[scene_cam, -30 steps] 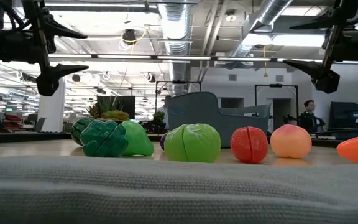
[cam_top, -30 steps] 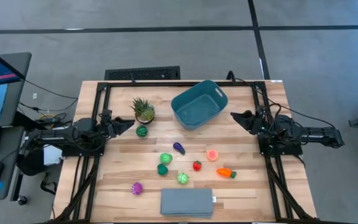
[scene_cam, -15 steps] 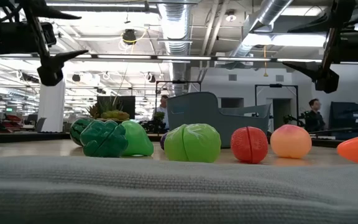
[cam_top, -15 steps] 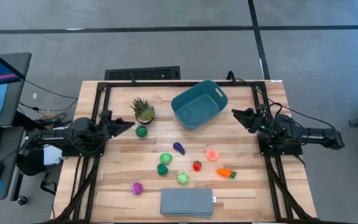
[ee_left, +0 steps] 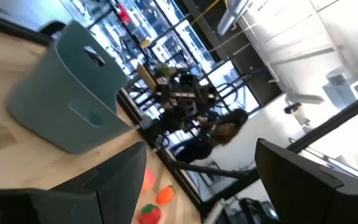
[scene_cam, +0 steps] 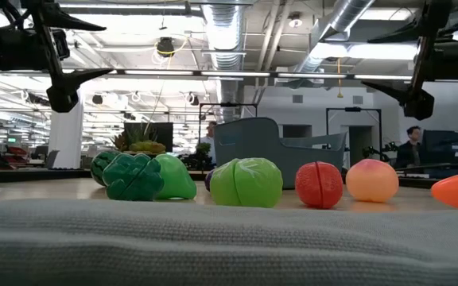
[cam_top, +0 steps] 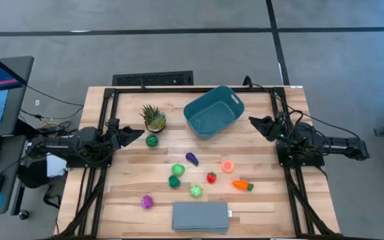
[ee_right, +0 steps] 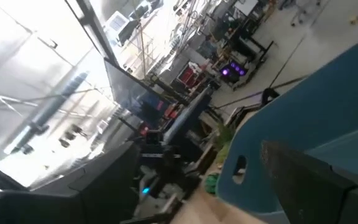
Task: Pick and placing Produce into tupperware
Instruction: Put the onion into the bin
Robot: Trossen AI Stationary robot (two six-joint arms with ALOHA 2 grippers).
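The teal tupperware bin [cam_top: 213, 112] stands on its base at the table's far middle, nothing showing inside it. Nine toy produce pieces lie on the wood: a dark green ball [cam_top: 152, 141] by the plant, a purple one [cam_top: 191, 159], greens [cam_top: 178, 170], a red one [cam_top: 211, 177], a pink one [cam_top: 227, 166], the orange carrot [cam_top: 243, 185] and a magenta one [cam_top: 147, 201]. My left gripper [cam_top: 133, 135] hovers open at the table's left, just left of the dark green ball. My right gripper [cam_top: 255, 125] hovers open at the right, beside the bin [ee_right: 303, 124].
A spiky potted plant [cam_top: 154, 117] stands left of the bin. A flat grey slab [cam_top: 201, 217] lies at the near edge. Metal frame rails run along the table's left and right sides. Bare wood lies between the bin and the produce. People show in the room behind.
In the low view my left gripper has risen a little and stayed open. My right gripper has kept almost still. No produce has moved. People have walked in the room behind.
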